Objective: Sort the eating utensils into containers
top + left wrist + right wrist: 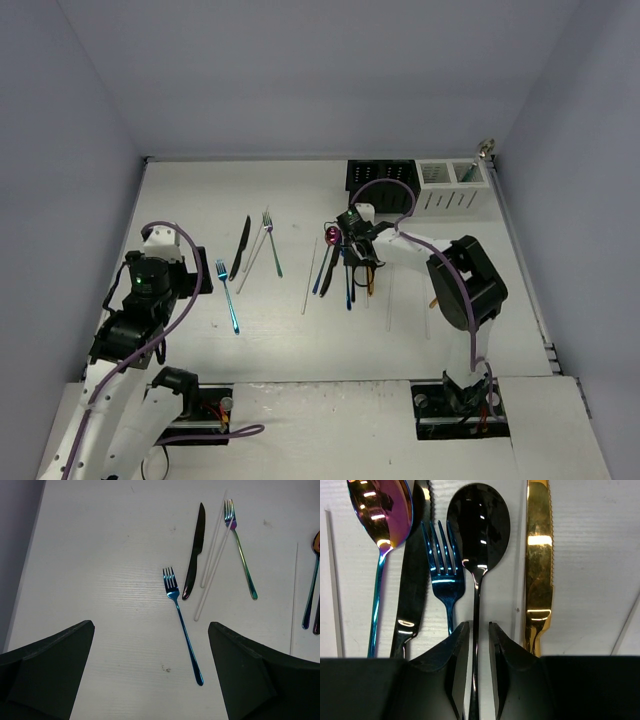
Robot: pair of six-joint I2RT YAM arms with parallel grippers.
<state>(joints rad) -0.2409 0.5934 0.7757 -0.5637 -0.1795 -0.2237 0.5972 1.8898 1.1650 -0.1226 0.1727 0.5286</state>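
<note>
Near left, the left gripper (151, 625) hangs wide open and empty over the blue fork (180, 625). Farther, the right gripper (479, 627) is nearly shut around the black spoon (478, 525) on the table, to lift it; I can't tell if it pinches. The black caddy (380, 176) and white caddy (450, 190) wait far right.

This place looks like a robotics laboratory, more exactly a closed test cell, and not a home or a kitchen. A bare white table (200, 200) is enclosed on three sides by plain pale lilac walls (320, 70). At its near edge two robot arms, the left arm (140, 300) and the right arm (465, 285), stand on black base plates (462, 408) with open wiring, and purple cables (170, 228) run along them. Cutlery such as a blue fork (228, 296) and a black knife (240, 248) lies directly on the table top. A black caddy (365, 172) and a white caddy (450, 198) stand at the far edge.
</note>
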